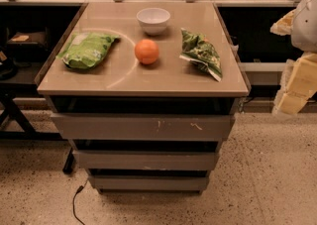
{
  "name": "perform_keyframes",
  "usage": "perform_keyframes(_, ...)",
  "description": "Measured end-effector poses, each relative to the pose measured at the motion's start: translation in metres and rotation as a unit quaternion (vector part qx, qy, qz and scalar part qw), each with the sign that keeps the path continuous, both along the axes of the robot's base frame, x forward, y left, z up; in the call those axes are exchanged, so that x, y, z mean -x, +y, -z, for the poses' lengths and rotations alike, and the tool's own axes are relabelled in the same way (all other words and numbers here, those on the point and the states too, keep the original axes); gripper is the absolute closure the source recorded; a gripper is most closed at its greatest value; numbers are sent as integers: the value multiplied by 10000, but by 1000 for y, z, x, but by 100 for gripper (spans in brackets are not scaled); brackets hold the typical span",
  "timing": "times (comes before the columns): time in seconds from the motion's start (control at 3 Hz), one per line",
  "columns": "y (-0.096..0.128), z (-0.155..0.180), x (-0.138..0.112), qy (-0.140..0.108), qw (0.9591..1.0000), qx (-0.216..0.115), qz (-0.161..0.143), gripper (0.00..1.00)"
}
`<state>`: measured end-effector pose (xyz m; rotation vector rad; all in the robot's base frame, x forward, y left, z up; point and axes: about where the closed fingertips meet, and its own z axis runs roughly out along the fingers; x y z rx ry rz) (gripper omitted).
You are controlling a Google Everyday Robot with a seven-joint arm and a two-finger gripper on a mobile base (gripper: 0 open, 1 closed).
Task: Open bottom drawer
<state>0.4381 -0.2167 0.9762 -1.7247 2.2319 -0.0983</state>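
The bottom drawer is the narrowest of three grey-brown fronts, lowest on the cabinet, just above the speckled floor. Its front is plain and sits tucked under the middle drawer, with only a dark gap above it; none of its tray shows. The widest top drawer has pale scratch marks. My gripper shows as pale yellowish parts at the right edge of the camera view, raised beside the cabinet's right side and well apart from all drawers.
On the cabinet top lie a green bag, an orange, a white bowl and another green bag. A black cable lies on the floor at the left. Dark stand legs are left.
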Motion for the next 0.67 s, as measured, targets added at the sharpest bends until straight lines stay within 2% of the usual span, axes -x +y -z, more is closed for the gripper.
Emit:
perform_keyframes(0.33, 0, 0, 0, 0, 10000, 0, 0, 0)
perform_keyframes(0.67, 6, 17, 7, 33, 9999, -125, -23, 0)
